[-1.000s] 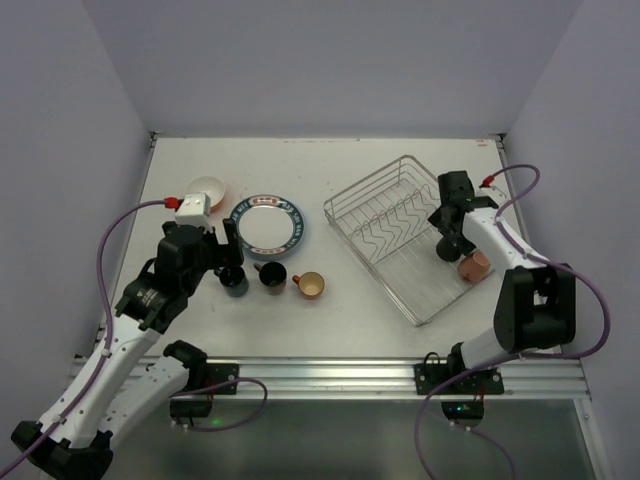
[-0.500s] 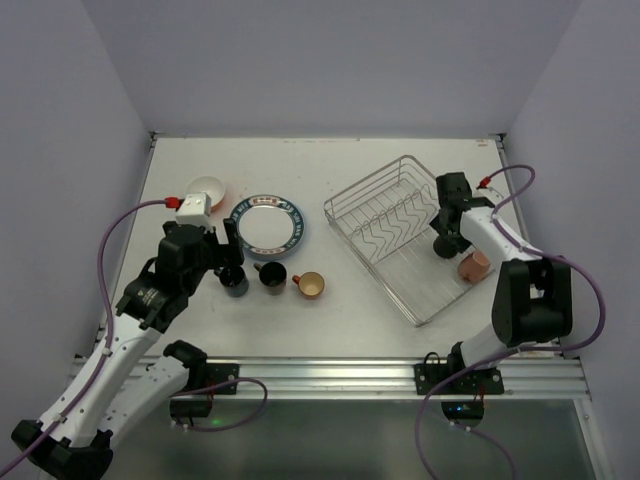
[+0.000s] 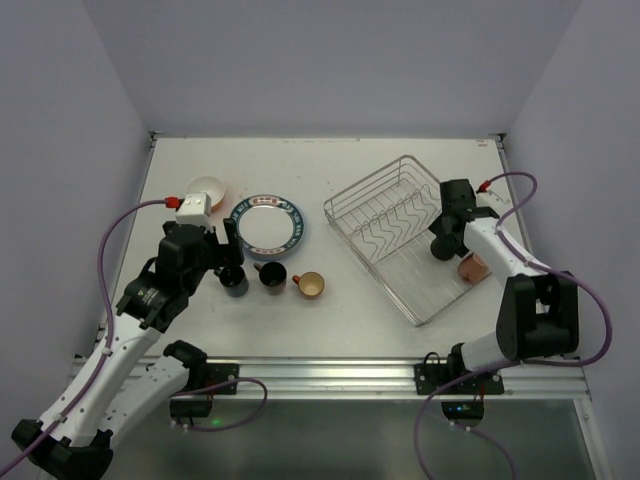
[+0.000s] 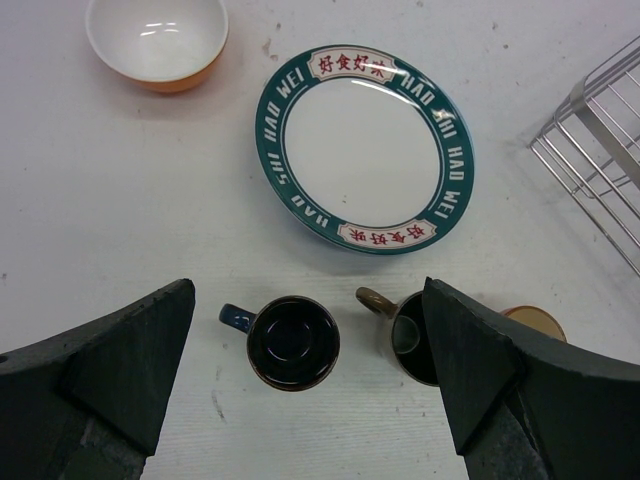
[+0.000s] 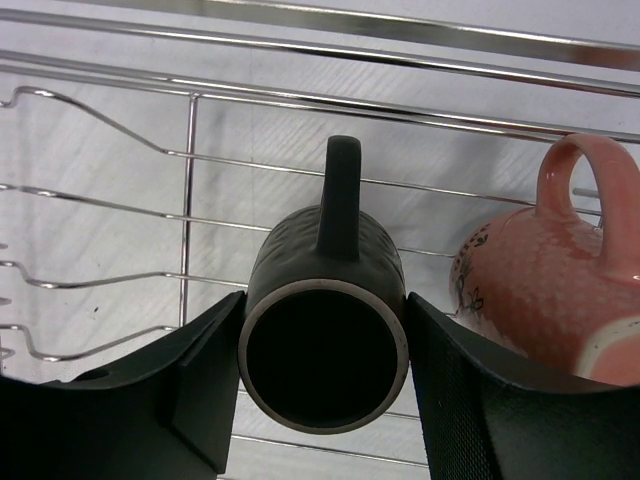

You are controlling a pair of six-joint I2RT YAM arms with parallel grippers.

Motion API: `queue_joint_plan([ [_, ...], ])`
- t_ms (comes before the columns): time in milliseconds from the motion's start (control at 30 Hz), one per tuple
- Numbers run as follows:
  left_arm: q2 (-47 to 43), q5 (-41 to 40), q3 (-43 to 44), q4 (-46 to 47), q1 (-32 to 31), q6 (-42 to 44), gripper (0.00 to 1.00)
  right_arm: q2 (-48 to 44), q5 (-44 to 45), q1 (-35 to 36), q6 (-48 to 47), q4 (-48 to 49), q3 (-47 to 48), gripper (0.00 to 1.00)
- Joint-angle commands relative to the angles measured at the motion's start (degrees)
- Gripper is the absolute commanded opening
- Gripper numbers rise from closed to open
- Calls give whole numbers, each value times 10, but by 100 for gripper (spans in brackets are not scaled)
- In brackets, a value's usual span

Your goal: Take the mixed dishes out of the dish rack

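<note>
The black mug (image 5: 325, 260) is in the dish rack (image 3: 385, 240), near its right side, with its open mouth facing your right wrist camera and its handle pointing toward the rack's rim wires. Your right gripper (image 5: 323, 330) has 1 finger on each side of it, touching the mug's round wall, so it looks like it is pinching the mug. Just beside it on the right sits a pink mug (image 5: 545, 290), so close that I cannot tell if the 2 touch. Here is what could go wrong. The mug is round and smooth, so it could slip or turn in the fingers when you lift. The handle could catch on a rim wire if you pull out low. Your right finger could bump the pink mug and tip it. On the other side, your left gripper (image 4: 305, 330) is spread wide and holds nothing. It hangs over a blue mug (image 4: 292, 343) and a brown mug (image 4: 410, 335) on the table (image 4: 100, 200), near the plate (image 4: 365, 150) and the orange bowl (image 4: 157, 40).
</note>
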Motion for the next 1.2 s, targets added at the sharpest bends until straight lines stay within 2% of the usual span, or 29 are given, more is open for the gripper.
queue_joint_plan([
  [0, -1, -12, -3, 19, -3, 11, 100, -41, -24, 0, -14, 26, -3, 5],
  [33, -2, -10, -3, 19, -3, 11, 100, -50, -28, 0, -17, 26, -3, 0],
  [267, -15, 49, 8, 29, -3, 27, 100, -156, -116, 0, -38, 30, -5, 0],
  [367, -24, 164, 17, 60, -3, 11, 100, -209, -177, 0, -33, 30, -8, 0],
  [433, -27, 266, -4, 139, -3, -28, 100, -254, -226, 0, -26, 39, -23, 0],
  [500, -9, 333, -24, 236, -4, -85, 100, -284, -288, 0, -9, 53, -36, 0],
  [533, 21, 410, -30, 274, -14, -105, 100, -312, -309, 0, 6, 64, -41, 0],
  [567, 37, 435, -32, 355, -28, -120, 100, -327, -345, 0, 12, 68, -47, 0],
  [733, 121, 448, 4, 490, -185, -105, 100, -444, -441, 1, 83, 104, -78, 0],
  [833, 153, 464, 11, 564, -231, -90, 100, -481, -498, 0, 118, 116, -82, 0],
  [967, 197, 505, 16, 691, -262, -86, 100, -512, -601, 1, 177, 166, -92, 0],
  [1033, 233, 517, 27, 719, -278, -95, 100, -521, -641, 1, 198, 186, -93, 0],
  [1167, 286, 508, 65, 749, -302, -103, 100, -540, -653, 2, 200, 182, -78, 0],
])
